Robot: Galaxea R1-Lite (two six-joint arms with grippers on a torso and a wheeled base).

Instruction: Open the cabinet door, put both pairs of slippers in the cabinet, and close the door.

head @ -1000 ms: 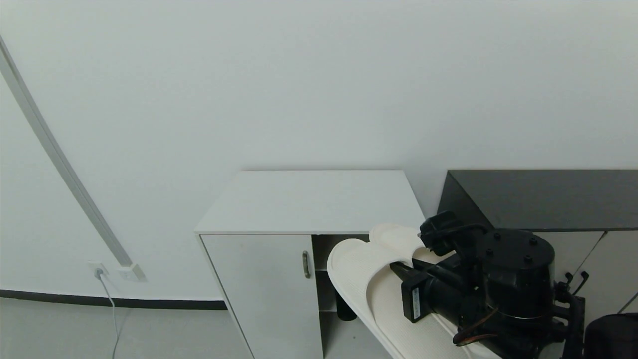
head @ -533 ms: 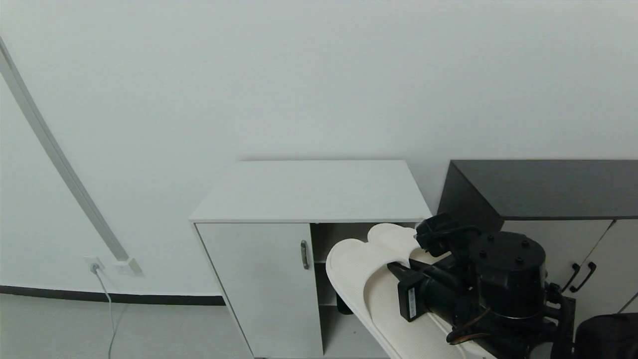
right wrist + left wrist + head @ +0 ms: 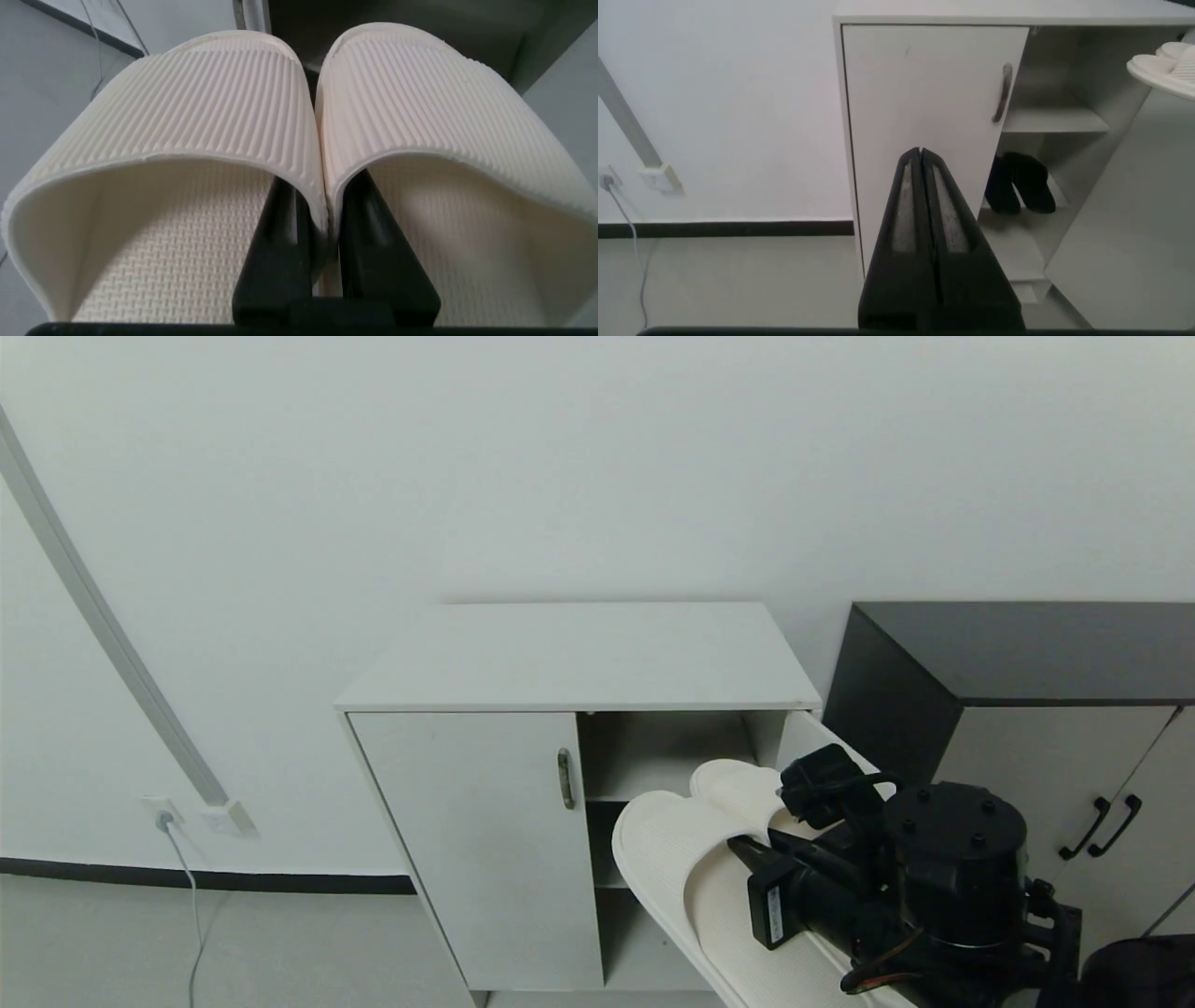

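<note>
A white cabinet (image 3: 579, 658) stands against the wall, its left door (image 3: 924, 93) closed and its right door (image 3: 812, 733) swung open. A pair of cream ribbed slippers (image 3: 691, 859) hangs side by side in front of the open half, toes toward the shelves. My right gripper (image 3: 322, 201) is shut on the slippers' (image 3: 308, 140) two inner edges. A black pair of slippers (image 3: 1020, 182) lies on a middle shelf inside. My left gripper (image 3: 920, 159) is shut and holds nothing; it is low down, facing the closed door some way off.
The closed door carries a metal handle (image 3: 564, 778) at its inner edge. A dark-topped cabinet (image 3: 1027, 653) with black handles stands close on the right. On the left wall are a slanted conduit (image 3: 93, 607) and a socket with a cable (image 3: 163, 817) running to the floor.
The head camera has shifted, so more of the cabinet front, shelves and open door shows. The right gripper keeps the cream slippers before the opening.
</note>
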